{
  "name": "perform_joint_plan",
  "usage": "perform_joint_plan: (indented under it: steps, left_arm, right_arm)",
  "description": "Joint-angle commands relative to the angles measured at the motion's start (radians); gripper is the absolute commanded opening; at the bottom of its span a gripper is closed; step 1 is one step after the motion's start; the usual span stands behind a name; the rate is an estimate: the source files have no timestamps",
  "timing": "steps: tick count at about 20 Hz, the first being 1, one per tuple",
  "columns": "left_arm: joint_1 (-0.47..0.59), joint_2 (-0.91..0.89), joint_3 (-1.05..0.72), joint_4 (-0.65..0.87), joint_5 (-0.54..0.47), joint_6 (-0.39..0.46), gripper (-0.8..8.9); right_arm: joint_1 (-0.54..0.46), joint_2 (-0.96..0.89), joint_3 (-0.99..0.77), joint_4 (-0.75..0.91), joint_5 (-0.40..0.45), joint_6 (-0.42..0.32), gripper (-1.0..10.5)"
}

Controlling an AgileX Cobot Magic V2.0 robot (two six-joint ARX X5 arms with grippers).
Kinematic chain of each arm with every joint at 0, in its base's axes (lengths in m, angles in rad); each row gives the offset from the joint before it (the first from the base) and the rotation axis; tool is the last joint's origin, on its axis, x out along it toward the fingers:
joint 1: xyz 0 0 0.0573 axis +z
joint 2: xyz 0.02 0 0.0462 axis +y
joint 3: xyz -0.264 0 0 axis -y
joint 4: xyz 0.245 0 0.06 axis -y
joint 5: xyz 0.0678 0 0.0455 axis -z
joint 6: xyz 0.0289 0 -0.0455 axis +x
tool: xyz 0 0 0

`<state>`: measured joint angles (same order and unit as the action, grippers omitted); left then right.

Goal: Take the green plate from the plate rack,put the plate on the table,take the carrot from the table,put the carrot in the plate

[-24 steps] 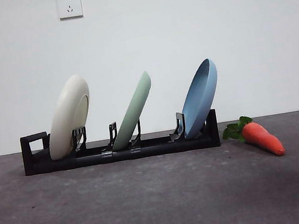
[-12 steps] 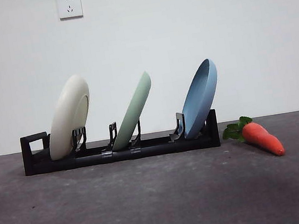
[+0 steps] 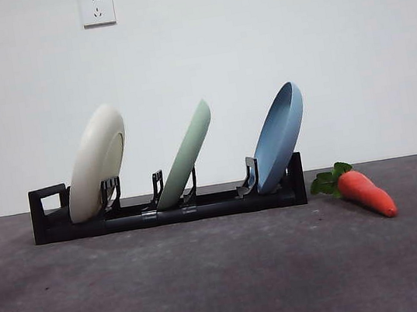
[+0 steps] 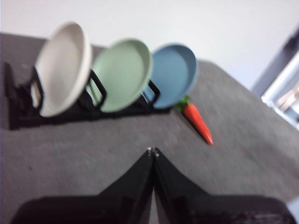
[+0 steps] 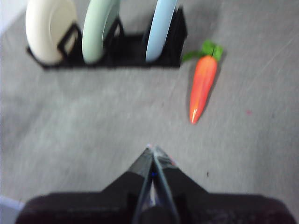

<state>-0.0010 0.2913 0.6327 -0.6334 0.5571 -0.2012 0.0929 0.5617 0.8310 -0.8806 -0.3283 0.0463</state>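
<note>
On the table, the carrot lies well apart from right pincer.

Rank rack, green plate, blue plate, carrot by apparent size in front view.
1. Rack: longest by far, spanning all the plates.
2. Green plate and blue plate: look alike; both stand tilted and edge-on, so no ranking.
3. Carrot: smallest.

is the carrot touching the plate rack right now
Apart. In the front view, a strip of bare table shows between the carrot and the end of the plate rack.
</note>
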Motion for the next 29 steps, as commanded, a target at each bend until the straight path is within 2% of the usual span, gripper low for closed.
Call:
perform_joint_plan:
  steps: [1,4,6,11,12,13,14,15,23,29]
  left_arm:
    - [0.002,0.038,0.051,-0.085,0.034,0.117,-0.06]
    - [0.002,0.106,0.136,-0.261,0.052,0.239,-0.06]
    - [0.002,0.139,0.175,-0.351,0.05,0.294,-0.06]
    - [0.002,0.164,0.193,-0.386,0.048,0.31,0.2]
    - [0.002,0.165,0.193,-0.385,0.048,0.31,1.45]
    - [0.002,0.166,0.193,-0.385,0.047,0.309,3.19]
    - [0.002,0.166,0.193,-0.385,0.047,0.309,5.33]
    - [0.002,0.166,0.193,-0.382,0.047,0.309,5.95]
    - [-0.004,0.22,0.201,-0.274,0.054,0.288,5.94]
    - [-0.102,0.409,0.331,-0.066,0.064,0.245,5.93]
  right_arm:
    - [0.001,0.059,0.069,-0.098,-0.014,-0.094,-0.1]
    - [0.001,0.132,0.135,-0.243,-0.014,-0.153,-0.1]
    - [0.002,0.148,0.137,-0.288,-0.014,-0.161,-0.1]
    - [0.002,0.152,0.137,-0.286,-0.013,-0.16,0.2]
    - [0.002,0.152,0.137,-0.283,-0.012,-0.156,1.4]
    - [0.002,0.151,0.137,-0.282,-0.011,-0.141,3.0]
    - [0.002,0.151,0.137,-0.283,-0.011,-0.132,5.3]
    - [0.002,0.151,0.137,-0.282,-0.011,-0.132,6.6]
    - [0.002,0.152,0.137,-0.278,-0.013,-0.132,6.8]
    - [0.002,0.152,0.137,-0.256,-0.013,-0.129,6.8]
